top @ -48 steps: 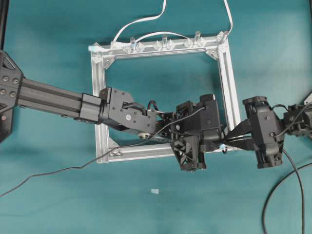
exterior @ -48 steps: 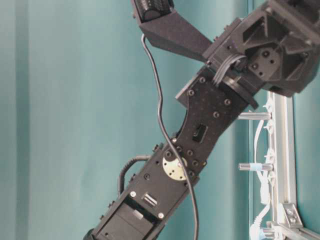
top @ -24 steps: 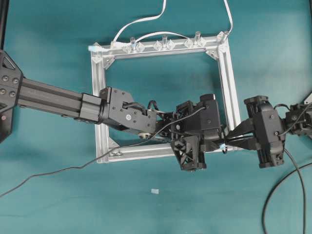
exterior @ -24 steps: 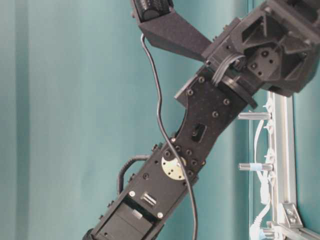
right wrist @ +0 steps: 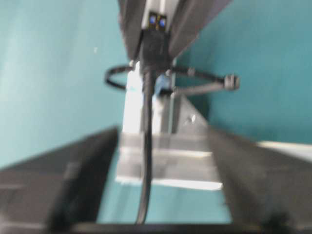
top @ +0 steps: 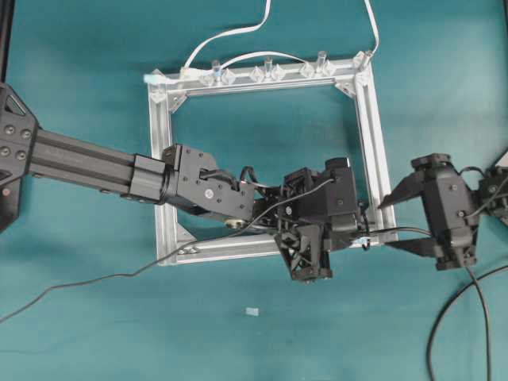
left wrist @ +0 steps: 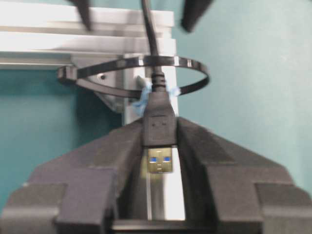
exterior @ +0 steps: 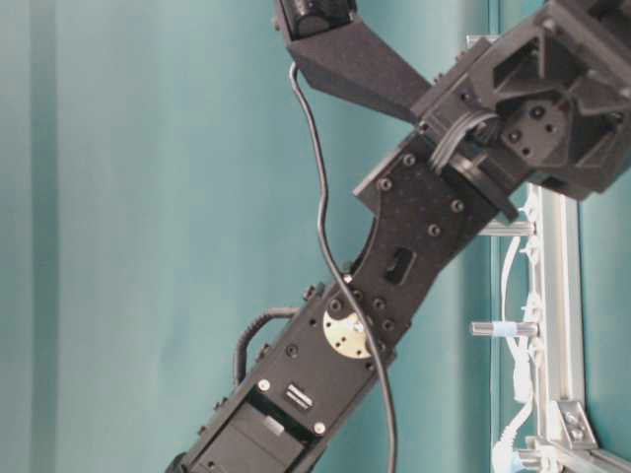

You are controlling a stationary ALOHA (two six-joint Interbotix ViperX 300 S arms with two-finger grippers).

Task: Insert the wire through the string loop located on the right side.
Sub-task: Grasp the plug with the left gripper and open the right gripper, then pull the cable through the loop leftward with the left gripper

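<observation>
The plug of the wire (left wrist: 158, 129) is seen clamped between the fingers of the left tool (left wrist: 158, 161), at lower centre of the left wrist view, its cable passing up through the string loop (left wrist: 134, 78), which is fixed to the corner of the aluminium frame (left wrist: 83, 34). In the overhead view the right tool (top: 401, 222) is seen with its fingers spread wide at centre right, nothing being gripped; the wire runs between them. The frame is laid on the teal counter (top: 79, 71).

Robotics lab bench; teal mat (top: 79, 63); aluminium frame (top: 373, 143).
</observation>
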